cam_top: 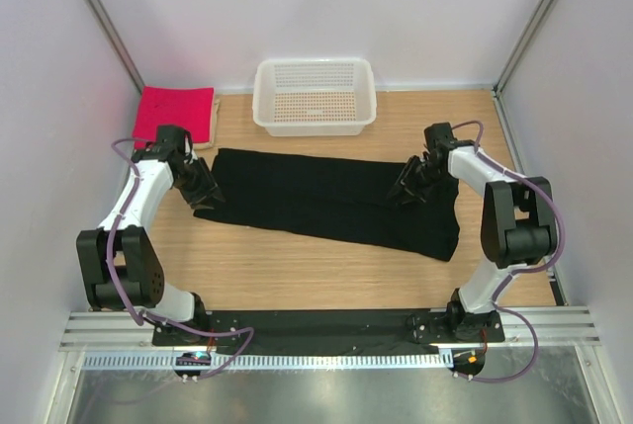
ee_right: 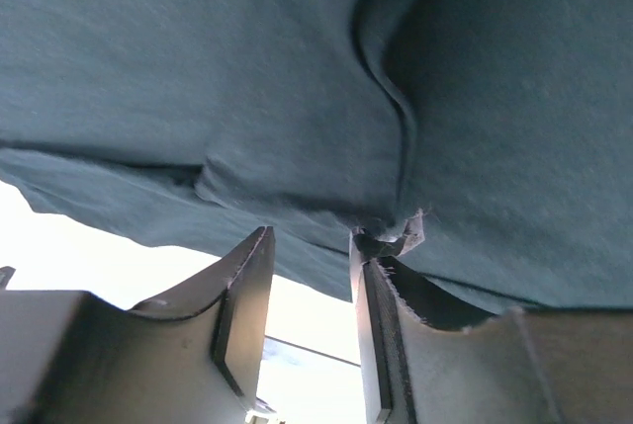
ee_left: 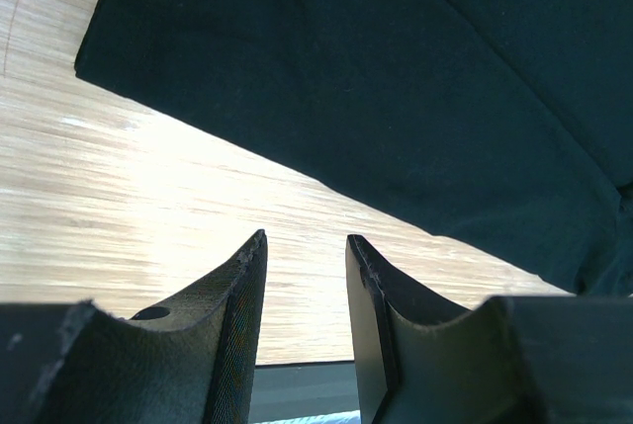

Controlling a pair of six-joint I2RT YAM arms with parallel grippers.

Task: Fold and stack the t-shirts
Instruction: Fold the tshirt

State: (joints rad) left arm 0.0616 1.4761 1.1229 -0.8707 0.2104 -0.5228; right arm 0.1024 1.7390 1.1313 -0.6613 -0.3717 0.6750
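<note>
The black t-shirt [cam_top: 326, 202] lies folded into a long band across the middle of the table. My left gripper [cam_top: 206, 190] hovers at its left end; in the left wrist view the jaws [ee_left: 307, 241] stand open over bare wood, with the shirt's edge [ee_left: 396, 78] just beyond them. My right gripper [cam_top: 405, 189] sits over the right part of the shirt. Its jaws [ee_right: 309, 234] are open with light showing between them, and the tips are right at a crease in the cloth [ee_right: 247, 68]. A folded pink-red t-shirt [cam_top: 175, 113] rests on a beige one [cam_top: 214, 120] at the back left.
A white mesh basket [cam_top: 315, 96] stands at the back centre, just behind the black shirt. White walls and metal posts close in both sides. Bare wooden tabletop [cam_top: 297, 271] lies between the shirt and the arm bases.
</note>
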